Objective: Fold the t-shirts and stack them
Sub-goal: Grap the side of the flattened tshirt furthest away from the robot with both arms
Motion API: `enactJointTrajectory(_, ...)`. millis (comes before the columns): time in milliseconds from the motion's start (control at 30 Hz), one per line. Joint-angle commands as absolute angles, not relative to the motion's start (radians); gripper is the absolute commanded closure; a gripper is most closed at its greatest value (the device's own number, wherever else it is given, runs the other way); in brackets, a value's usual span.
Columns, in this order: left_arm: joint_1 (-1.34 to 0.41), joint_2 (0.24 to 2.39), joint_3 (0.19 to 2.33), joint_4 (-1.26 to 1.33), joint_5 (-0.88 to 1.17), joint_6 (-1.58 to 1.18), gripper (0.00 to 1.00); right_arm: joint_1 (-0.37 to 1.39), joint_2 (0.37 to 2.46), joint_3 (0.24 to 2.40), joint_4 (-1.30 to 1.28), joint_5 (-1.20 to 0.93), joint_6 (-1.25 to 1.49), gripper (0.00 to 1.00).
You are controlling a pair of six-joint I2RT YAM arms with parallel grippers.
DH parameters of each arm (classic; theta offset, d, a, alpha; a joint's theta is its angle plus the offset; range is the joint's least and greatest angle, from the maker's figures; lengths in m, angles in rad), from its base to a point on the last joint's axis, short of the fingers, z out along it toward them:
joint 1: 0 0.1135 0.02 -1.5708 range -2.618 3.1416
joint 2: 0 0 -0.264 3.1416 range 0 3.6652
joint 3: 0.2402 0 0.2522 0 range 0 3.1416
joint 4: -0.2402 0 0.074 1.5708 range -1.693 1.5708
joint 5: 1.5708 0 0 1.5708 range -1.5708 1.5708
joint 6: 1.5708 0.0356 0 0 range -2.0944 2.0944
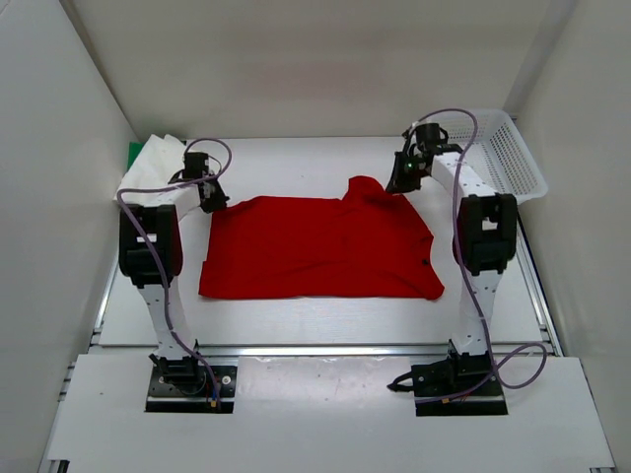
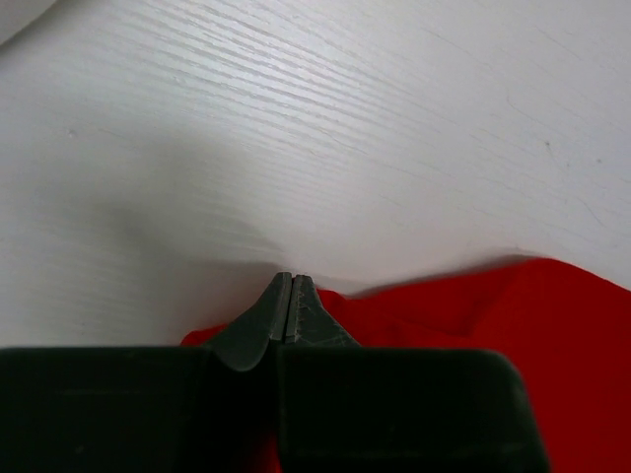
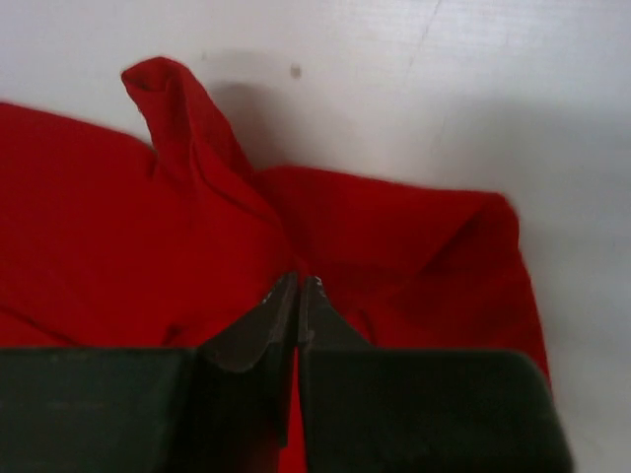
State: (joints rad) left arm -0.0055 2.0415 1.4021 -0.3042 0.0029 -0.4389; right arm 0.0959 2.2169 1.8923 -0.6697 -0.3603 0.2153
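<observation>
The red t-shirt (image 1: 315, 246) lies spread on the white table, its far right corner bunched and raised. My left gripper (image 1: 217, 204) is at its far left corner; in the left wrist view the jaws (image 2: 292, 278) are closed with red cloth (image 2: 513, 305) at the tips. My right gripper (image 1: 399, 183) is at the raised far right corner; in the right wrist view the jaws (image 3: 298, 280) are closed where the cloth's folds (image 3: 207, 158) meet. The off-white t-shirt (image 1: 156, 163) and the green t-shirt (image 1: 134, 153) lie at the far left, partly behind the left arm.
A white mesh basket (image 1: 508, 148) stands at the far right corner, behind the right arm. White walls enclose the table on the left, right and back. Bare table (image 1: 296, 163) shows beyond the red shirt.
</observation>
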Motion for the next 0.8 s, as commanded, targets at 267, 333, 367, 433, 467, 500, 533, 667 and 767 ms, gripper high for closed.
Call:
enactJointTrajectory(267, 0.048, 1.827, 1.298, -0.23, 0.093, -0.48, 1.0, 0.08, 1.747, 1.266, -0.279, -0.359, 0.305, 0.99)
enactJointTrajectory(333, 0.046, 1.775, 1.238, -0.204, 0.101, -0.48, 1.0, 0.098, 1.668, 1.188, -0.244, -0.331, 0.319, 1.0)
enactJointTrajectory(367, 0.051, 1.754, 1.215, -0.196, 0.098, -0.477, 1.0, 0.109, 1.629, 1.169, -0.235, -0.322, 0.324, 0.99)
enactJointTrajectory(433, 0.061, 1.726, 1.181, -0.19, 0.107, -0.485, 1.0, 0.118, 1.579, 1.109, -0.224, -0.301, 0.342, 1.0)
enactJointTrajectory(467, 0.057, 1.711, 1.152, -0.186, 0.106, -0.485, 1.0, 0.124, 1.542, 1.071, -0.207, -0.29, 0.348, 1.0)
enactJointTrajectory(500, 0.066, 1.686, 1.131, -0.177, 0.11, -0.486, 1.0, 0.129, 1.508, 1.054, -0.204, -0.287, 0.357, 1.0)
enactJointTrajectory(533, 0.069, 1.681, 1.12, -0.172, 0.118, -0.491, 1.0, 0.135, 1.488, 1.013, -0.193, -0.273, 0.367, 1.0)
enactJointTrajectory(667, 0.092, 1.629, 1.051, -0.152, 0.141, -0.505, 1.0, 0.137, 1.369, 0.884, -0.161, -0.238, 0.402, 1.0)
enactJointTrajectory(767, 0.097, 1.602, 1.014, -0.173, 0.144, -0.497, 1.0, 0.133, 1.284, 0.796, -0.15, -0.222, 0.428, 1.0)
